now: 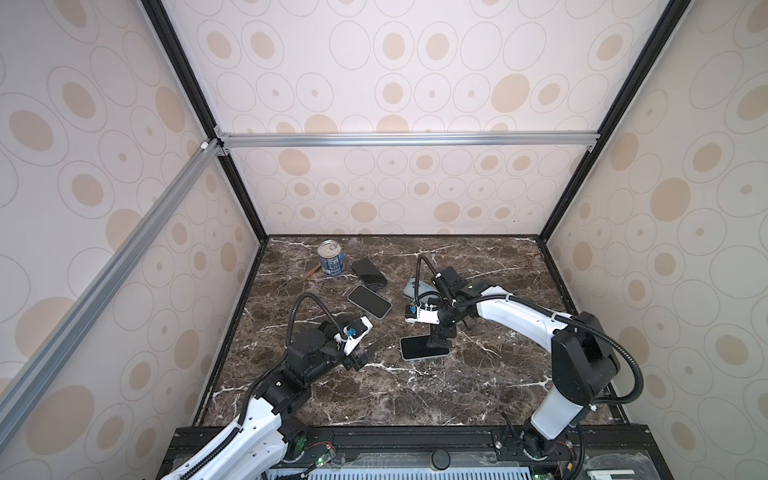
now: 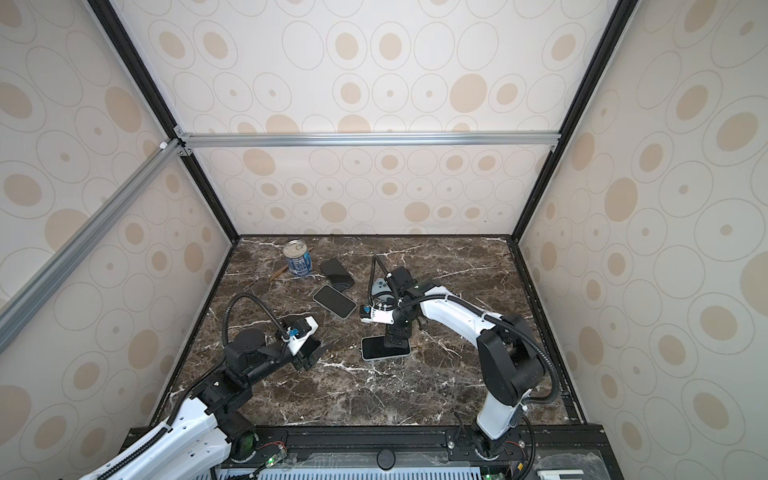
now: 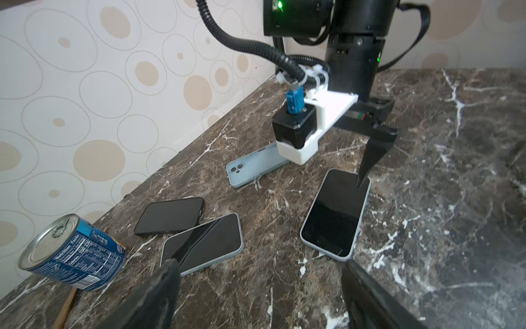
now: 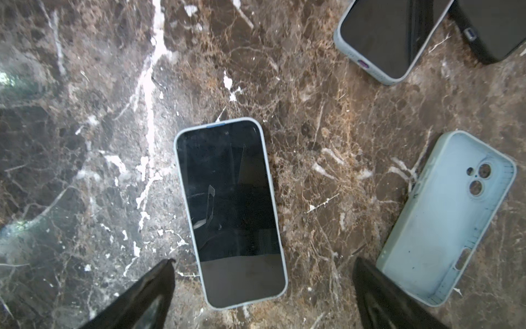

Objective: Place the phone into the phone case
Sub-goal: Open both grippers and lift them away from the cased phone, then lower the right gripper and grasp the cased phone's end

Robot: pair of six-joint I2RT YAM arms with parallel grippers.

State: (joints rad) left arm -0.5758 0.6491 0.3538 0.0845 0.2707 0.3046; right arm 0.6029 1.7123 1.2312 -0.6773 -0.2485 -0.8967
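Two grippers, both with jaws spread wide and holding nothing; the right gripper [image 4: 263,263] hangs over the phone [image 4: 230,210], its fingers [image 4: 159,284] either side of one short end; the phone lies screen-up on the marble table [image 1: 498,395], a pale blue rim around it; the left gripper [image 3: 260,267] hovers low near the phone's other end, apart from it; an empty pale blue phone case [image 4: 444,222] lies hollow side up just beside the phone; farther back, a grey-rimmed phone [image 1: 369,300] and a black phone [image 1: 368,271] lie close together, near a standing blue can [image 1: 331,258].
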